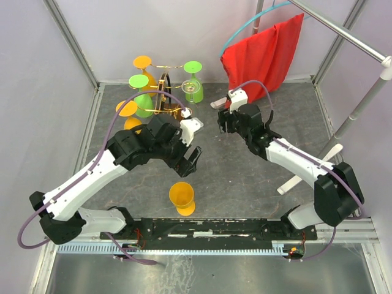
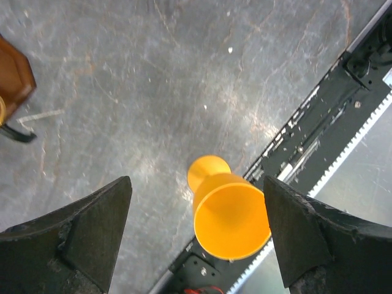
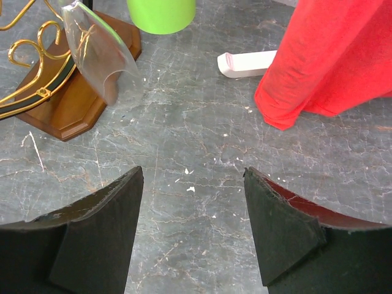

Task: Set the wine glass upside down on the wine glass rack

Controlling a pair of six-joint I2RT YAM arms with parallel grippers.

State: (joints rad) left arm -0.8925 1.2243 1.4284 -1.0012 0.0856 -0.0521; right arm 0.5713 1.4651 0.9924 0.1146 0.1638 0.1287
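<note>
We note the glass, orange, standing upright and mouth up on the table near the front edge, well apart from the rack at back left. The left gripper hangs above the glass, jaws open, not touching it. The right gripper hovers right of the rack base, jaws open, empty.

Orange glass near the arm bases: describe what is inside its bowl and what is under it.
The orange glass shows an empty bowl, open upward. It stands on the grey table; the spot beneath its foot is covered.
</note>
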